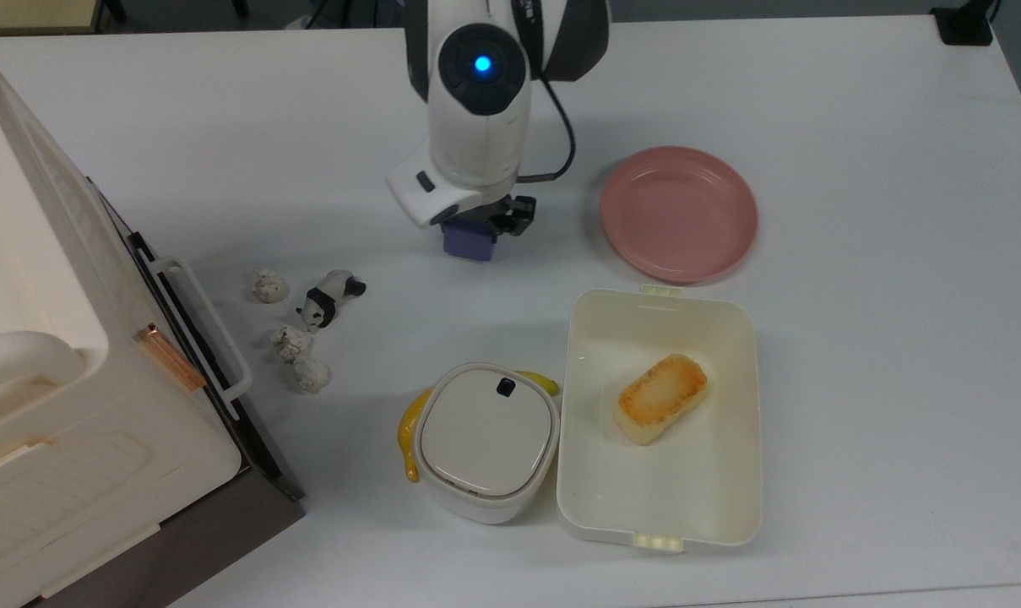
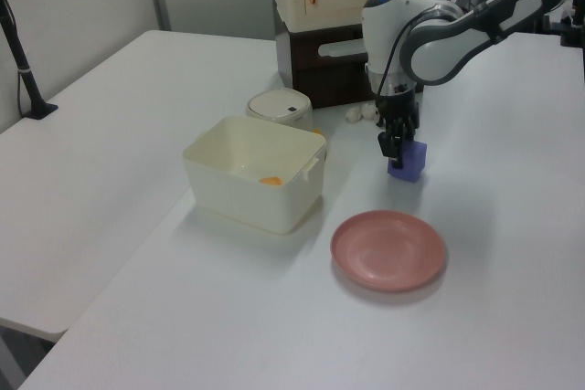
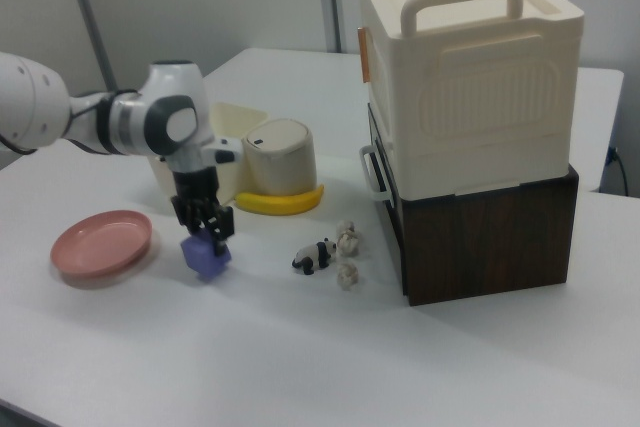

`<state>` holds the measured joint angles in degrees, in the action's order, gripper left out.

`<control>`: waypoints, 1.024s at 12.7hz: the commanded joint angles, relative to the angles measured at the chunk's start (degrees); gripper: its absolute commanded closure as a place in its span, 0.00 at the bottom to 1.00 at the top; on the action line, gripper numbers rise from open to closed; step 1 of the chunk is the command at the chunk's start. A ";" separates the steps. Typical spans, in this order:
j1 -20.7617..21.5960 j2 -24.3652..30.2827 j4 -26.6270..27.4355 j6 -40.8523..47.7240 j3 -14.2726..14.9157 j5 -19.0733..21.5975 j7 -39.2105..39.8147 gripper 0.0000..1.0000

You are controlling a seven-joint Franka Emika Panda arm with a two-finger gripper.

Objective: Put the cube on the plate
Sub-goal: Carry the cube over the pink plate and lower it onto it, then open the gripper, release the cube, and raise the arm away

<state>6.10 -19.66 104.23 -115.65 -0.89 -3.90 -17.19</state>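
Cube (image 2: 408, 160) is not on the plate (image 2: 388, 250) yet; it sits near the middle of the left view, with the plate empty below it toward the lower centre of the frame. In the right view the gripper (image 3: 205, 228) stands over the cube (image 3: 206, 255), its fingers down along the sides and seeming to pinch it. Whether the block rests on the table (image 1: 856, 338) or is just raised, I cannot tell. So the grasp looks done. What is left, in my judgement: lift, carry to the plate (image 1: 679, 213) at the top view's right, and release.
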 commanded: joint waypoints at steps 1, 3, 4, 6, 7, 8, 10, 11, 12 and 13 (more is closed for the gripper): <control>0.58 3.76 -2.88 3.50 -7.26 0.38 -8.52 0.83; 4.34 3.58 -3.59 3.41 -9.39 0.38 -13.72 0.74; 6.01 3.06 -4.38 3.32 -10.61 0.39 -17.49 0.69; 8.39 0.52 -5.00 3.06 -12.38 -0.32 -22.17 0.56; 9.44 -0.10 -5.00 2.97 -12.38 -0.32 -23.83 0.29; 10.41 -0.11 -5.00 3.06 -12.39 -0.49 -25.42 0.00; 10.77 0.41 -6.48 3.76 -12.39 -0.32 -25.52 0.00; 10.16 1.03 -7.19 4.55 -12.30 -0.32 -25.43 0.00; 9.72 1.99 -7.20 6.03 -12.38 -0.41 -25.00 0.00; 7.46 4.09 -7.37 9.01 -12.56 -0.49 -22.47 0.00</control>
<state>16.06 -19.40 97.63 -112.48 -13.50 -3.81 -41.38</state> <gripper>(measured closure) 0.000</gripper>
